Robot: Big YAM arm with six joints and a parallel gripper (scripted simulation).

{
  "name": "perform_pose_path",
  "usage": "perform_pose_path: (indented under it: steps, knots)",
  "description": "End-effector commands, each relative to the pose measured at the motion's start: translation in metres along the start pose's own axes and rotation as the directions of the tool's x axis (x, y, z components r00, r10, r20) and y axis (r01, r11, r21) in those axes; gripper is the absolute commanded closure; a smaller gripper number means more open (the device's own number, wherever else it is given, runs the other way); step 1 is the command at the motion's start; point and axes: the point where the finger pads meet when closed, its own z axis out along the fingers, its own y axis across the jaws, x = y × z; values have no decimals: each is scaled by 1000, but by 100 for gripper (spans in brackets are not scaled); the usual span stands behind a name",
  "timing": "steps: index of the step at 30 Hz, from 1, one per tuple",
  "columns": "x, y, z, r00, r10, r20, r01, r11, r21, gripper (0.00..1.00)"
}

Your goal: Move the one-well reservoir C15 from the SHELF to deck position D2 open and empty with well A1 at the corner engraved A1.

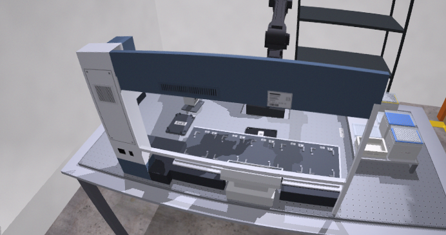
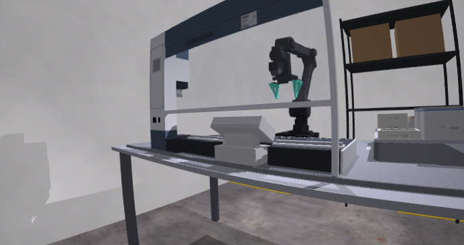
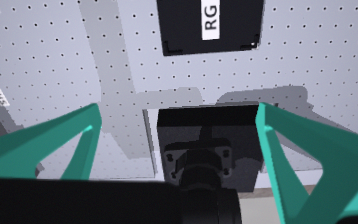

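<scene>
The one-well reservoir (image 1: 374,146) is a white open tray at the near left end of the SHELF (image 1: 387,145), on the right of the table. The dark deck plate (image 1: 264,149) lies under the blue gantry, with position D2 (image 1: 291,156) second from its right end. My gripper (image 2: 285,90) hangs open and empty high above the arm's base, far from the reservoir. In the wrist view the teal fingers stand wide apart over the arm's base (image 3: 207,150), with the black regrip nest RG (image 3: 210,22) beyond them.
Two blue-topped tip racks (image 1: 403,129) and other boxes stand on the SHELF next to the reservoir. The gantry beam (image 1: 251,80) and its posts span the deck. A dark labelled pad (image 1: 180,123) lies at the rear left. A black storage rack (image 2: 399,60) stands behind.
</scene>
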Motion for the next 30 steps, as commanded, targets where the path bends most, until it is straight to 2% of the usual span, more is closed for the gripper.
perform_pose_path:
  steps: [1,3,6,7,8,10,12,16,30]
  knots:
    - [-2,-11,-13,998,-51,31,51,999,-3,0]
    - [3,-21,-7,999,-50,15,50,999,-1,0]
    - [-2,-23,-13,998,-50,30,51,999,0,0]
    - [-4,-23,0,997,-71,31,71,998,0,0]
    - [-4,-18,0,993,-111,31,111,994,1,0]
    - [-4,-18,0,988,-153,30,153,988,2,0]
    - [-12,-17,-11,979,-193,58,193,981,8,0]
    - [-11,-17,-11,971,-232,52,232,973,9,0]
    - [-11,-17,-11,869,-492,47,491,871,22,0]
